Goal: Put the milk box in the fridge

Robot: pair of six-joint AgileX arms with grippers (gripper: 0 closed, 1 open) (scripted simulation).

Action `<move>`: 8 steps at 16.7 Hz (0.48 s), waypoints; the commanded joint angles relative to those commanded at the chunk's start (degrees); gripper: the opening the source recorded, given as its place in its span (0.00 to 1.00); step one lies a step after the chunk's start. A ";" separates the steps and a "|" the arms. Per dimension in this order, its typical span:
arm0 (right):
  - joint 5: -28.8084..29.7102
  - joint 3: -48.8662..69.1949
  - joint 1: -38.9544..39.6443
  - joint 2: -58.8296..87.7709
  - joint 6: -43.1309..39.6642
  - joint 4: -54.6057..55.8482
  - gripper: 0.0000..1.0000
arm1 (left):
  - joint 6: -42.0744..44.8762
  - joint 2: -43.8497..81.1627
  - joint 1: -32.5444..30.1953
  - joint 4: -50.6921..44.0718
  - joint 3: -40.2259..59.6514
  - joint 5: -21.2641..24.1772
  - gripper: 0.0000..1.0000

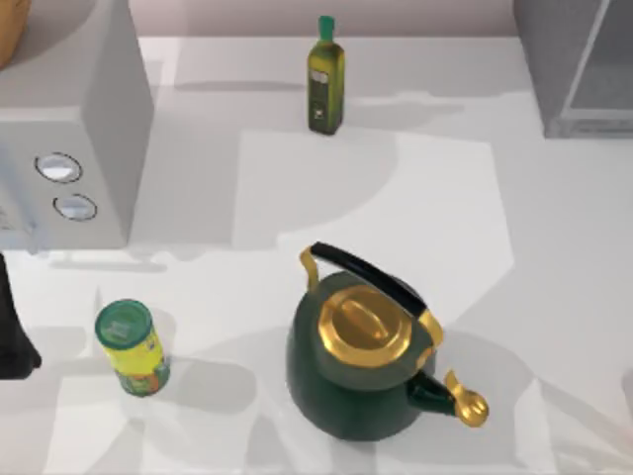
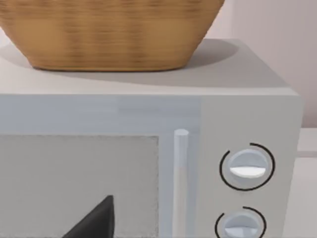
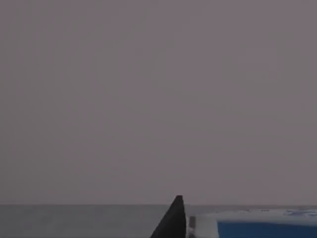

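My right gripper's dark pointed finger [image 3: 173, 220] sits just beside the milk box [image 3: 257, 225], a blue-and-white slab edge before a flat grey surface; grip unreadable. Fridge [image 1: 579, 69], grey boxy cabinet with glassy panel, at the tabletop's far right corner. Left arm [image 1: 15, 327] parked at the left edge.

Nothing I can read anywhere. The oil bottle [image 1: 324, 77] at the back of the table has a dark label, but its print is too small to make out. The can [image 1: 133, 348] by my left arm carries a yellow wrapper with coloured marks — no letters I can tell. The two dials [image 2: 246, 167] on the grey appliance [image 2: 148, 163] have arc lines around them — no numbers.
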 joint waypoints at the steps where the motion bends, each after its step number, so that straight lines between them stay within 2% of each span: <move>1: 0.00 0.00 0.00 0.00 0.00 0.00 0.23 | 0.00 0.00 0.00 0.00 0.00 0.00 1.00; 8: 0.00 0.00 0.00 0.00 0.00 0.00 0.75 | 0.00 0.00 0.00 0.00 0.00 0.00 1.00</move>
